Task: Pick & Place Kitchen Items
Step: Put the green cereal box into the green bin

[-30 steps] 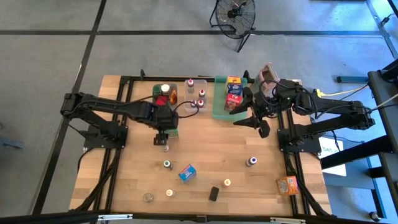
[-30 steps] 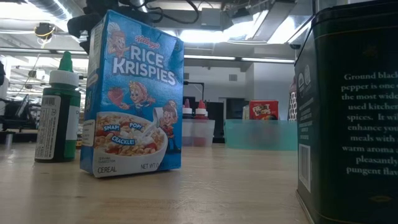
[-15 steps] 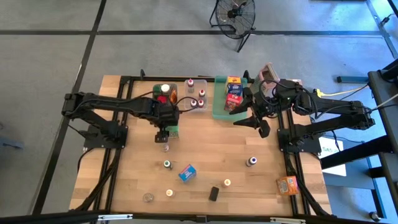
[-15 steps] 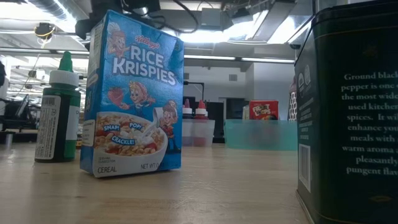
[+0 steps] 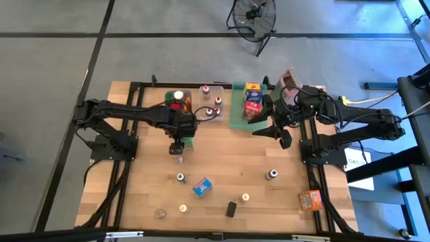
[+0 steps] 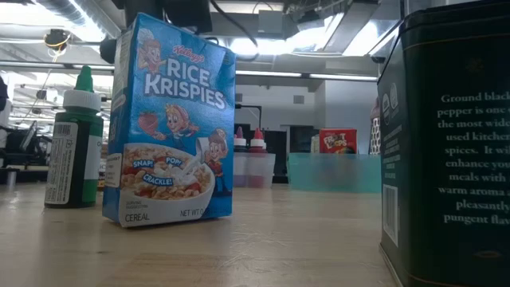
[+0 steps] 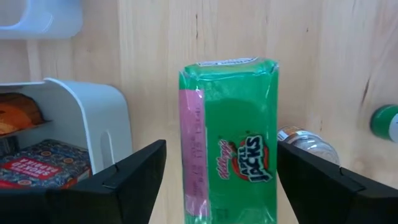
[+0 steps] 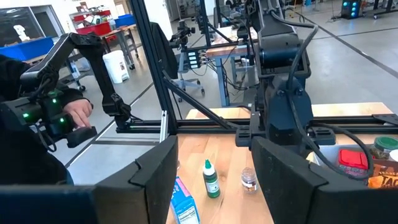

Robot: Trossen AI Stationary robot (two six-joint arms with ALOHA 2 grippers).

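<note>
A green Apple Jacks box [image 7: 230, 143] sits on the wooden table just in front of a clear bin [image 7: 87, 106], and shows green beside the arm in the high view [image 5: 190, 141]. My left gripper [image 7: 221, 146] points down over it, open, one finger on each side; wood shows between one finger and the box. Whether the other finger touches the box I cannot tell. My right gripper [image 5: 279, 131] hangs level and open above the table's far right, holding nothing [image 8: 214, 155]. Other kitchen items stand loose: a small jar [image 5: 178, 159], a green-capped bottle [image 5: 181, 177], a blue Rice Krispies box [image 5: 201, 186].
Two clear bins [image 5: 213, 107] and a green tray [image 5: 236, 119] with boxes line the far edge, a grater [image 5: 289, 79] behind them. A black pepper tin [image 5: 230, 209], a purple-capped bottle [image 5: 271, 175], an orange box [image 5: 310, 199] and small jars lie nearer. A person's hand [image 8: 78, 112] shows beyond the table.
My left gripper has shifted a little toward the table's right edge and sunk slightly, closing in over the green box, which has stayed where it was. Its fingers have kept the same gap.
</note>
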